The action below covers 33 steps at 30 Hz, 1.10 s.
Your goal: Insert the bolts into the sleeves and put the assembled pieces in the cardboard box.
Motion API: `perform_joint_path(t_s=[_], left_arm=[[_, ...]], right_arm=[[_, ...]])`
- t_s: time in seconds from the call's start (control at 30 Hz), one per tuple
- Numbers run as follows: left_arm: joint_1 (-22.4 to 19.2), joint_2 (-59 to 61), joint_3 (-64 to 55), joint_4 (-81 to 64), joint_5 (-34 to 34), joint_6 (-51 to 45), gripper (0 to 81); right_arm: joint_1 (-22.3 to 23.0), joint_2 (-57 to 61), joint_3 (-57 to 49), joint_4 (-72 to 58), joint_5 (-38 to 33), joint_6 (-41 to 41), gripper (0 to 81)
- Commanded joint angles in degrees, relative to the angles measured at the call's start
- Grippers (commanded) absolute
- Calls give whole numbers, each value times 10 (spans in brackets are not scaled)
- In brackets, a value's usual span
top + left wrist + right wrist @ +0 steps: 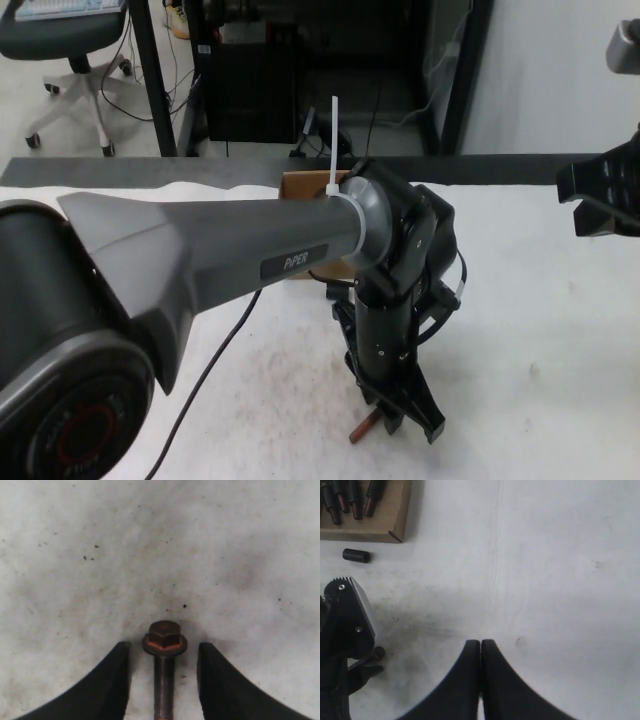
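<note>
High view: stained bench [520,330], office chair [60,40]

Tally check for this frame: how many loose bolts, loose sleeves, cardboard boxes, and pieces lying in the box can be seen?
Loose bolt: 1
Loose sleeve: 1
Cardboard box: 1
Pieces in the box: 4 in view; the box runs past the picture's edge, so there may be more
Total: 7
</note>
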Motion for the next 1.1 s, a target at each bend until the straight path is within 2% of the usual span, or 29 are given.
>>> perform_joint_path(t_s=[0.0, 0.07, 0.13, 0.17, 0.6, 0.73, 0.9, 1.07], left_arm=[[0, -3, -2, -6, -5, -4, 352], [0, -3, -2, -6, -5, 2, 229], [0, -3, -2, -6, -5, 5, 57], [0, -3, -2, -6, -5, 11, 2], [0, -19, -22, -19, 4, 12, 2], [5, -69, -23, -52, -9, 17, 2], [19, -154, -22, -123, -9, -20, 2], [29, -257, 25, -246, 0, -39, 2]], right_arm=[[-3, -7, -1, -7, -8, -5, 5], [-3, -7, -1, -8, -8, -5, 5], [-3, -7, -1, -11, -8, -5, 5], [-3, -7, -1, -11, -8, -5, 5], [-3, -7, -1, -11, -8, -19, 5], [-3, -7, -1, -11, -8, -19, 5], [-3, -7, -1, -11, -8, -19, 5], [-3, -7, -1, -16, -8, -19, 5]])
